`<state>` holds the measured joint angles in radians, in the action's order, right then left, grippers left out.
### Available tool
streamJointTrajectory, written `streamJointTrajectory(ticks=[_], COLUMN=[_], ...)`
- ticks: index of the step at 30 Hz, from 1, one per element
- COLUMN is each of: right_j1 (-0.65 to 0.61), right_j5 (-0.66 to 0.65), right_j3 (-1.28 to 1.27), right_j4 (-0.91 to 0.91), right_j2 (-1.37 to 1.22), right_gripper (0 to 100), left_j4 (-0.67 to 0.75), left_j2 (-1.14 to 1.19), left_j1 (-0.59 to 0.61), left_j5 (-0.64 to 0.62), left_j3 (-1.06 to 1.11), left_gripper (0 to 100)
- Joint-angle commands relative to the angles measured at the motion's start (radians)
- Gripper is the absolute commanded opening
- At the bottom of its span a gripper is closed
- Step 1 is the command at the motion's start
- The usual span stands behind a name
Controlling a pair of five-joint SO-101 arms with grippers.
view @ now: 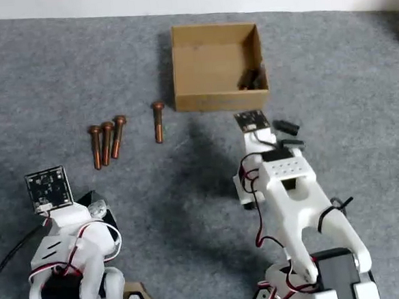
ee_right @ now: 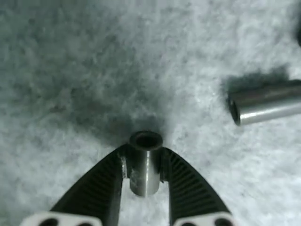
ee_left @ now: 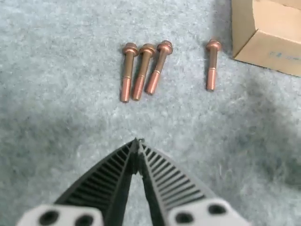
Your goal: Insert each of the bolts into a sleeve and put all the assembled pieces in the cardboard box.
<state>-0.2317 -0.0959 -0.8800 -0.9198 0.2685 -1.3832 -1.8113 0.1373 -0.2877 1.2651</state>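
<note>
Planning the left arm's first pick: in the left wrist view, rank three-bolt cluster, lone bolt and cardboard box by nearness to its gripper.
1. Three-bolt cluster, straight ahead of the left gripper.
2. Lone bolt, towards the box.
3. Cardboard box, beyond the lone bolt.

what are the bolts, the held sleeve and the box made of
Copper-coloured flanged bolts: metal, perhaps copper-plated, dull reddish sheen. Silver-grey tubular sleeve in the right gripper: bare metal, likely steel, bright streak. Brown open box: cardboard, matte, raw edges.

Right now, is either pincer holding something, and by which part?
The right pincer grips a sleeve by its middle, open end sticking out. The left pincer is shut, empty.
</note>
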Motion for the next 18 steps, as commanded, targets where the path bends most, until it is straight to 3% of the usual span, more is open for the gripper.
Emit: streamJointTrajectory(ticks=[1,10,15,18], right_j1=[-0.038,-0.077,-0.077,-0.077], right_j5=[0.031,0.026,0.025,0.023], right_j3=[-0.033,-0.111,-0.111,-0.111], right_j4=[0.094,0.202,0.202,0.202], right_j2=[0.053,0.053,0.053,0.053], right_gripper=[0.5,0.5,0.5,0.5], left_j4=[-0.008,-0.17,-0.16,-0.041], left_j2=[0.099,0.705,1.001,1.15], left_j1=[0.012,-0.051,-0.191,-0.242], left_j5=[0.002,0.003,0.002,0.002], left_j3=[-0.081,-0.466,-0.526,-0.565], left_gripper=[1,1,1,1])
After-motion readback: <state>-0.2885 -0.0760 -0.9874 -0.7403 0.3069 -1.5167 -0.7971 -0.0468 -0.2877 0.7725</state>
